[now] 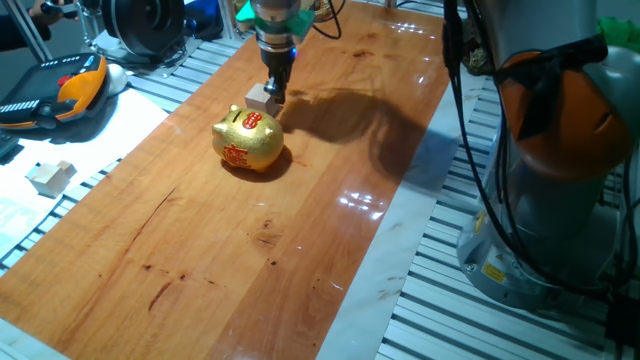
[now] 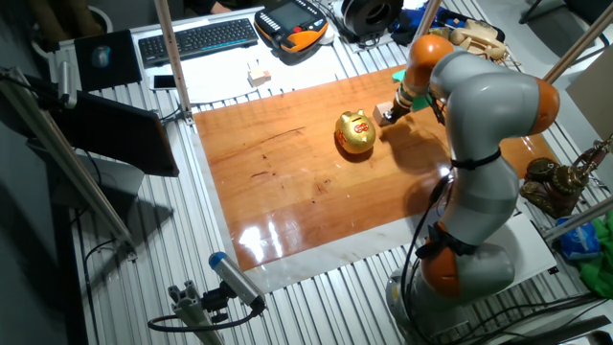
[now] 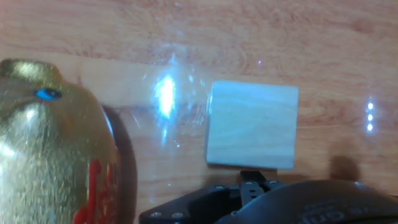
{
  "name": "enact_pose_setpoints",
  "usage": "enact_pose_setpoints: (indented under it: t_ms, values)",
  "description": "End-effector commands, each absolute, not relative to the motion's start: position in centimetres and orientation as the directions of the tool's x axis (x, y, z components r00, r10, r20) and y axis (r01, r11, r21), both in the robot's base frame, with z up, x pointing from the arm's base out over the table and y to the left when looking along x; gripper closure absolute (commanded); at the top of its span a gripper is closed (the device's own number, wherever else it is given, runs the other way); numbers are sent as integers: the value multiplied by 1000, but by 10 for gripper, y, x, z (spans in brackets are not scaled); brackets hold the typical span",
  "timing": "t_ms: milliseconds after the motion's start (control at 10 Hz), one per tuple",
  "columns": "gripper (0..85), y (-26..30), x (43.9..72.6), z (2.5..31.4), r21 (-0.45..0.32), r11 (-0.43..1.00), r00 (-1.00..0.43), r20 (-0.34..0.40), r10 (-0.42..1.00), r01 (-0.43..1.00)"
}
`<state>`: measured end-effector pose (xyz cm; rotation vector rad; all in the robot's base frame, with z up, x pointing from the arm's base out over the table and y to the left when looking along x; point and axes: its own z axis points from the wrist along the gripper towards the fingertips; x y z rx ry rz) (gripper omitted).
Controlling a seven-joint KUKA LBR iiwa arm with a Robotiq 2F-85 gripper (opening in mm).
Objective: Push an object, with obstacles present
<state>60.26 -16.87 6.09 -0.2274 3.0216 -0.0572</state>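
Note:
The object, a small pale wooden cube (image 1: 259,98) (image 2: 385,113), rests on the wooden board just behind the obstacle, a shiny golden piggy bank (image 1: 248,140) (image 2: 355,132) with red markings. My gripper (image 1: 277,92) (image 2: 396,107) points down with its fingers together, its tip against the cube's right side and nothing held between them. In the hand view the cube (image 3: 252,124) fills the middle. The piggy bank (image 3: 56,143) bulges at the left, a narrow gap away from the cube. My gripper (image 3: 254,182) meets the cube's lower edge.
A similar pale block (image 1: 50,177) (image 2: 257,77) lies off the wooden board (image 1: 300,260) on white paper. A teach pendant (image 1: 60,90), a keyboard (image 2: 196,38) and cables sit beyond the board's edges. The arm's base (image 1: 560,200) stands at the right.

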Motion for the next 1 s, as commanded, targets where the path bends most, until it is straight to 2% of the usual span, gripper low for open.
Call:
enact_pose_setpoints:
  t_ms: [0, 900]
  values:
    - [850, -167, 605, 63, -50, 988, -983, -104, -152, -148]
    - [850, -155, 631, 66, -40, 989, -985, -94, -147, -144]
